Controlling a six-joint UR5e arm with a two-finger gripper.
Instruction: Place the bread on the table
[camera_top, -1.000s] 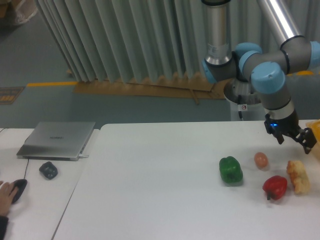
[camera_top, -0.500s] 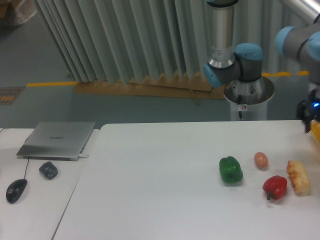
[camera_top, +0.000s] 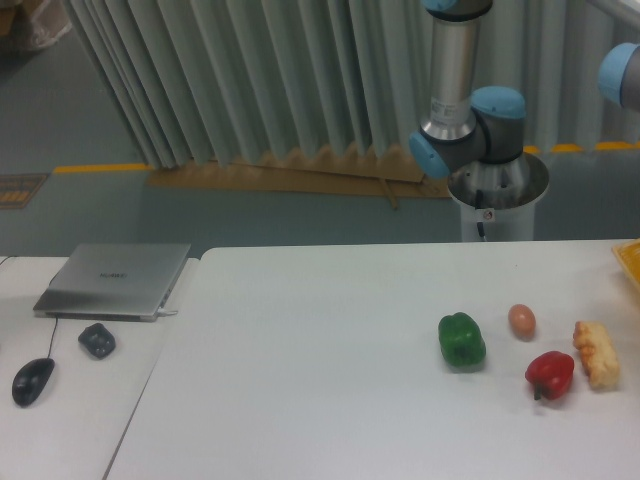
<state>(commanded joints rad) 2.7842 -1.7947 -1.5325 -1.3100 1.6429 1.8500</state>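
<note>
Gripper is gone from view since the earlier frame, so its jaw state cannot be told; only the arm (camera_top: 470, 110) base and a blue joint at the top right edge are showing. Left to right: mouse, dark small object (camera_top: 97, 340) and laptop are sitting on the side desk (camera_top: 60, 420). On the table (camera_top: 300, 380), the green pepper (camera_top: 461, 339), egg (camera_top: 521, 319), red pepper (camera_top: 550, 374) and bread (camera_top: 596, 353) are lying near the right edge. Bread is just beside the red pepper, long axis running near-to-far, slightly tilted.
</note>
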